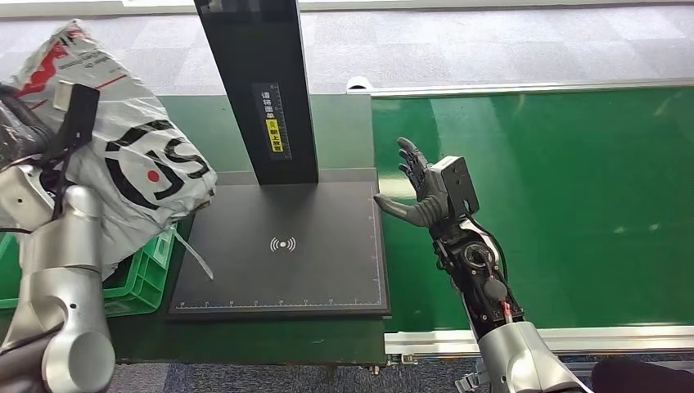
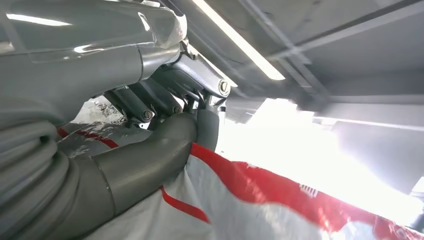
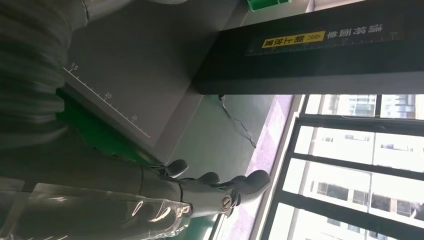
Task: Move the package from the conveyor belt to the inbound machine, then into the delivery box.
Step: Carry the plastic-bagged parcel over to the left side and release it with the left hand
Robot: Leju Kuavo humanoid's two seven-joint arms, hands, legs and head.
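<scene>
A white plastic package (image 1: 135, 155) with black and red print hangs above the green delivery box (image 1: 143, 282) at the left. My left hand (image 2: 165, 125) grips it; the left wrist view has its thumb pressed on the package's (image 2: 240, 200) red-striped film. The inbound machine's dark scan plate (image 1: 282, 246) lies bare, with its black post (image 1: 262, 82) behind. My right hand (image 1: 425, 188) hovers open over the green conveyor belt (image 1: 556, 205), just right of the plate's edge, fingers (image 3: 220, 185) spread and holding nothing.
The belt's metal rail (image 1: 524, 336) runs along its near edge. Grey carpet floor (image 1: 491, 41) lies beyond the belt. The green box sits against the plate's left side, partly under the package.
</scene>
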